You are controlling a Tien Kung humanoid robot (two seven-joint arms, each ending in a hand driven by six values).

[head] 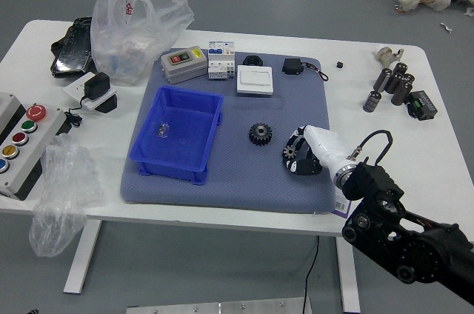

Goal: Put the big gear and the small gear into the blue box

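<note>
My right hand (304,154), white at the back with black parts at the front, is low over the right part of the grey-blue mat (229,192). The small dark gear (289,153) shows at its left edge, partly covered by the hand; whether it is held is not clear. To the left, the big black gear (260,134) lies flat on the mat, apart from the hand. The blue box (175,169) stands open on the mat's left part, with a small clear item (163,129) inside. My left arm is out of view.
Along the mat's back are a grey device (184,65), a white breaker (221,60), a white box (255,81) and a black item (293,66). A plastic bag (133,29) and a button panel (26,144) are left; dark cylinders (392,84) are right.
</note>
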